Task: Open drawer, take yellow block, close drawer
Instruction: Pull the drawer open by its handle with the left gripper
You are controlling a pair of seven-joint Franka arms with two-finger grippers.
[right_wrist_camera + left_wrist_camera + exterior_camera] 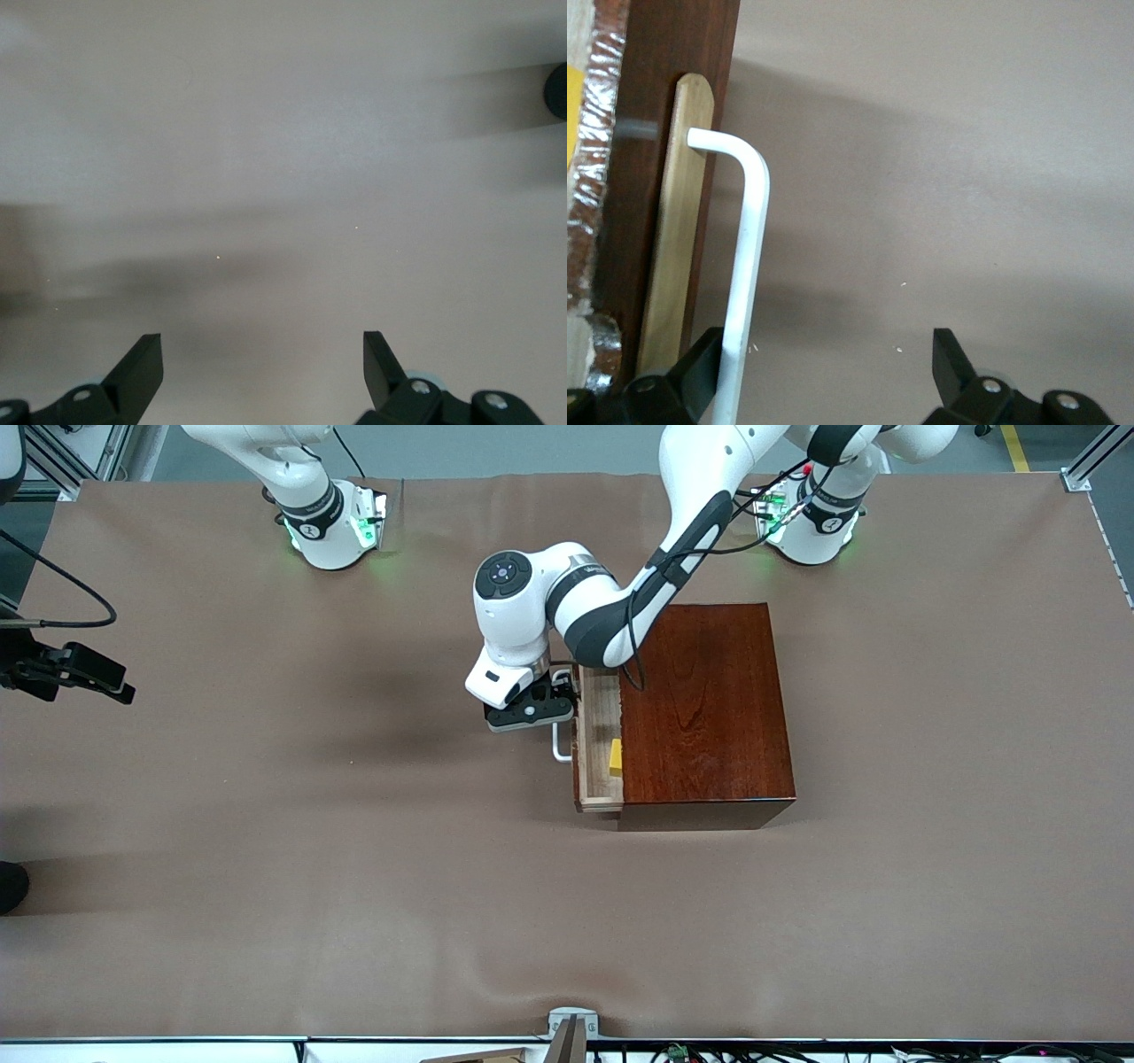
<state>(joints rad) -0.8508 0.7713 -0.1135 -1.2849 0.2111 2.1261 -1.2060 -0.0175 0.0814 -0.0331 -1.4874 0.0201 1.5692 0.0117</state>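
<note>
The drawer (599,740), a shallow sliding tray of pale, grainy light wood, stands pulled partly out of the glossy dark reddish-brown wooden box (704,708), whose polished top shows a clear swirling grain. Its front carries a white U-shaped bar handle (560,742), smooth and round in section, bent at a soft right angle where it meets the pale wooden strip on the dark front board (673,230). Inside the tray, right against the box's edge, lies the small bright yellow block (615,756), a matte solid with a slanted face (only a sliver of yellow shows in the left wrist view). On the clock face of the front view, the block sits at about 9 o'clock from the box's middle and the handle at 9 o'clock from the block.

The left end effector (556,691) hangs at the handle, near the end of the bar that is farther from the front camera. Its black fingers (700,363) are spread wide, one touching the white bar, the other well apart over the brown cloth-covered tabletop (266,850).

The right end effector (264,359) waits at the right arm's end of the tabletop, its fingers spread over bare cloth.
</note>
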